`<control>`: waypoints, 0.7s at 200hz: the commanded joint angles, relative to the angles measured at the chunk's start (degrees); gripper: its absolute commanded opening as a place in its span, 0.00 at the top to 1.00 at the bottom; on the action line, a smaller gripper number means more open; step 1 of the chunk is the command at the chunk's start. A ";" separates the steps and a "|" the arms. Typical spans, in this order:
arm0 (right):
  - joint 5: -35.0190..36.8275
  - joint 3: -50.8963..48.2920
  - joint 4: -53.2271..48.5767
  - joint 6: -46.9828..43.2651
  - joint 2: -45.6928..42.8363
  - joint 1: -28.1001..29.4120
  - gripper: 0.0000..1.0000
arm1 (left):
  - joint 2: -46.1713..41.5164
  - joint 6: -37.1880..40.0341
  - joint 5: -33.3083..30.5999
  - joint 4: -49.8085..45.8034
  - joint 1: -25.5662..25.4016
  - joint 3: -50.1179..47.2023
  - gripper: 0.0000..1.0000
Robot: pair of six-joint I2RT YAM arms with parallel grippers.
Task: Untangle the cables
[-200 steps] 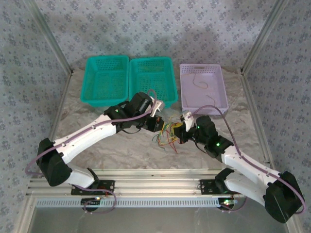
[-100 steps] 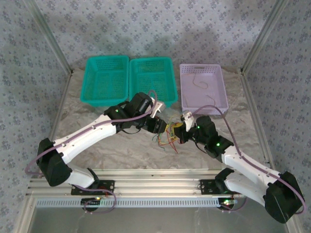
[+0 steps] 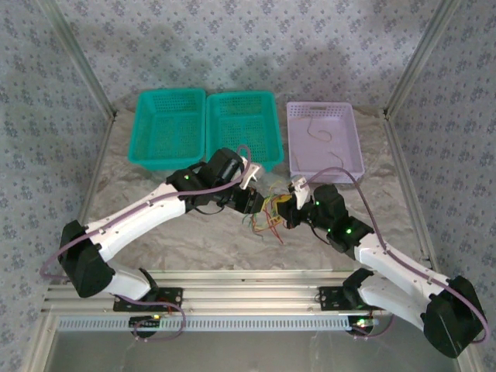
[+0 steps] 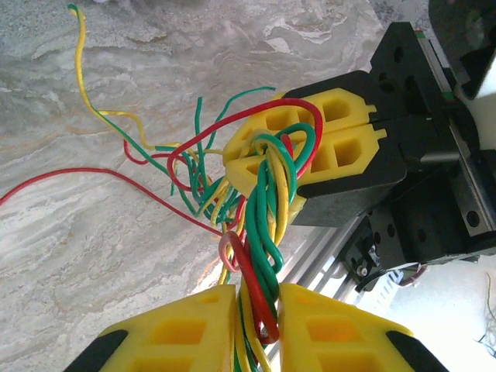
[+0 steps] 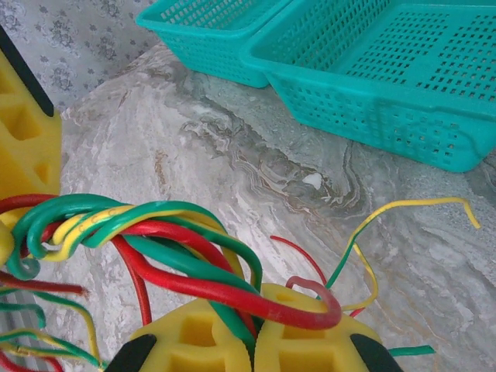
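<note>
- Left claw [image 3: 258,201]: reaches in from the left to the middle of the surface [image 3: 217,240]. In its own wrist view [image 4: 256,314] the two yellow pads [image 4: 190,329] are drawn almost together, clamped on a twisted rope of cables that runs down between them.
- Right claw [image 3: 287,211]: reaches in from the right and meets the left claw tip to tip. In its own wrist view [image 5: 252,329] the pads [image 5: 310,333] are pinched on the same bundle, and a red loop lies across their tops. From the left wrist [image 4: 271,143] its pads sit pressed together, with red and green strands wrapped around the tips.
- Cables [image 3: 269,213]: thin wires in green, yellow and red. They are twisted into one short rope [image 4: 267,209] stretched between the two claws, near the middle of the surface and in front of the baskets. Loose ends fan out from the knot; a red strand and a yellow-green one trail across the marbled stone. From the right wrist [image 5: 170,225] the twist runs in from the left, and single yellow and green ends curl free to the right.
- Green basket, left [image 3: 172,92]: at the far side of the surface.
- Green basket, right [image 3: 242,94]: touching the first, just beyond the left claw.
- Purple basket [image 3: 341,151]: just beside the green pair, at the far right. Two thin brownish wires lie inside it.
</note>
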 commanded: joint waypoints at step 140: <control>9.85 1.30 -1.67 0.13 5.16 0.59 1.00 | -10.83 1.74 -13.92 -3.79 -0.37 1.67 1.00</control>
